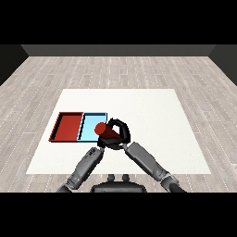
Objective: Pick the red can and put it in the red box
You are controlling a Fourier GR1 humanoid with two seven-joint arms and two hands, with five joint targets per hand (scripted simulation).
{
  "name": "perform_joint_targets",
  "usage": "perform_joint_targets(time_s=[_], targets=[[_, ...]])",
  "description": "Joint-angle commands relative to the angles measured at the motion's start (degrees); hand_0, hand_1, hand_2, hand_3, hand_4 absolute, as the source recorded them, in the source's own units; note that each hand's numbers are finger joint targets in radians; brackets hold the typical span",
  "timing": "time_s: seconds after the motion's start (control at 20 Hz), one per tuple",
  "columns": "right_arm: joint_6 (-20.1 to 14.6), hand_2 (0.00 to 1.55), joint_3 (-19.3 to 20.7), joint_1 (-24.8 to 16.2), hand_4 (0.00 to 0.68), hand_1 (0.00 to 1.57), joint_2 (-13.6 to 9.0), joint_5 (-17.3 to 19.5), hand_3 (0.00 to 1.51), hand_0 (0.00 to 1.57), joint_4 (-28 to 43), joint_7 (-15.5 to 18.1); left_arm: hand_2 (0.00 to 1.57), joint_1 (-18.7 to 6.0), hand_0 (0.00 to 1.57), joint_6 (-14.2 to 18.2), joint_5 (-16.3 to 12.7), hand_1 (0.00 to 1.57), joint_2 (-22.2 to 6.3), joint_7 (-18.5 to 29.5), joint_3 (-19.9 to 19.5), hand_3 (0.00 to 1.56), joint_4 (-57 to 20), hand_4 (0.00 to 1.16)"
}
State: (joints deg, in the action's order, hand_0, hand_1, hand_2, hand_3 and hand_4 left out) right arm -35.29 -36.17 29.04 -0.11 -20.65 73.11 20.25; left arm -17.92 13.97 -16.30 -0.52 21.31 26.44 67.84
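The right hand (119, 133) curls round the red can (103, 130), tilted at the blue tray's (86, 130) right edge; left fingers cannot be told.

Probably a bare test room: pale wood-plank floor (185, 74), dark far wall (118, 50), one white table (152, 115) in the middle.

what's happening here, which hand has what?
The right hand is curled round the red can and holds it tilted above the table, at the near right corner of the light blue tray. The red tray lies just left of the blue one and has nothing in it, so the can is not yet placed. The left hand sits low beside the can; its fingers are hard to make out.
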Motion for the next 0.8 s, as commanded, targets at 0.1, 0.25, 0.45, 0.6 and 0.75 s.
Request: perform_joint_targets(time_s=[0.1, 0.25, 0.45, 0.6, 0.75], targets=[[-2.9, 1.45, -3.0, 1.8, 0.629, 1.47, 0.1, -0.7, 1.37, 1.47, -0.1, -1.5, 0.63, 0.2, 0.61, 13.3, 0.1, 0.61, 0.5, -2.2, 1.6, 0.00, 0.0, 0.61], [-1.6, 1.45, -3.0, 2.4, 0.632, 1.48, 0.1, -2.1, 1.37, 1.48, -1.3, -1.0, 1.56, -3.3, 1.57, 14.5, -4.1, 1.57, 0.5, -2.0, 0.8, 1.49, -2.3, 0.99], [-0.7, 1.47, -2.6, 3.2, 0.614, 1.55, 0.1, -2.5, 1.38, 1.55, -2.7, -0.5, 1.47, -5.4, 1.51, 20.3, -2.2, 1.51, 0.5, -5.6, 4.0, 1.39, -3.2, 0.88], [0.2, 1.45, -1.2, 2.8, 0.606, 1.50, 0.1, -2.9, 1.38, 1.50, -1.0, 0.0, 1.51, -4.5, 1.56, 19.5, 0.2, 1.56, 0.5, -4.1, 1.3, 1.41, -2.6, 0.97], [0.0, 1.44, -2.4, 1.1, 0.615, 1.45, 0.1, -1.6, 1.38, 1.45, -1.0, 0.2, 1.51, -4.0, 1.57, 20.1, -1.5, 1.57, 0.5, 0.4, 0.0, 1.40, -4.1, 1.02]])
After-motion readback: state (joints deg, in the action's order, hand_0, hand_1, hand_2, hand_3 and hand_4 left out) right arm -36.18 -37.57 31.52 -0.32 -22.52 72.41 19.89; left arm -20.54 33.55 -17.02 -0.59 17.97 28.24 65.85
